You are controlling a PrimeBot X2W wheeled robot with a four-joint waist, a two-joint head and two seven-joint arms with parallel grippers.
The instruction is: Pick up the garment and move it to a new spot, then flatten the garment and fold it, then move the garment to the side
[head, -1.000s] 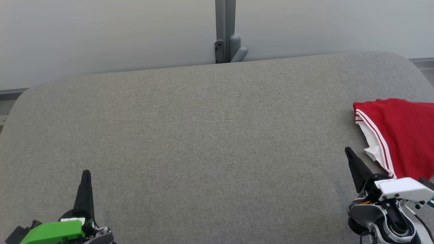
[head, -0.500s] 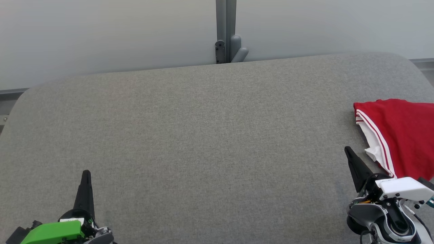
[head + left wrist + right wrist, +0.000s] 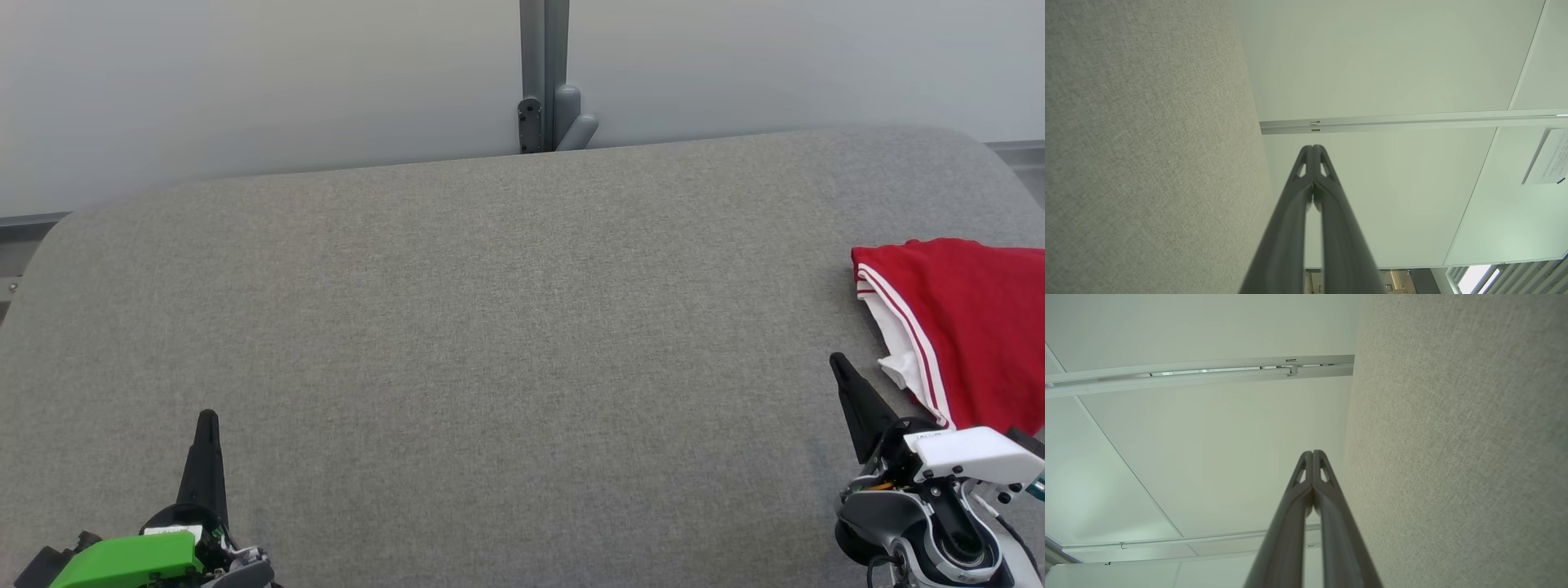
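Red cloth with white trim and thin red-and-white stripes, the garment (image 3: 971, 327) lies at the 3 o'clock edge of the head view, on the right end of the bench (image 3: 506, 327), and the picture border cuts off part of it. It looks layered, with one straight edge over a white underside, so it seems to be folded rather than spread out, though the hidden part makes that uncertain. Just beside it, toward 4 o'clock, the right fingers (image 3: 839, 366) point up, pressed together and holding nothing; their tip is near the cloth but not touching it. Far across at 7 o'clock, the left fingers (image 3: 207, 423) are closed in the same way and empty. Each wrist view shows its own pair meeting at the tip, with grey fabric surface on one side and pale wall panels beyond. The wide middle of the grey woven bench is bare, and a grey post (image 3: 543, 73) stands at 12 o'clock behind it. Judging by this layout, the folding and the move aside appear done, with little or nothing left.
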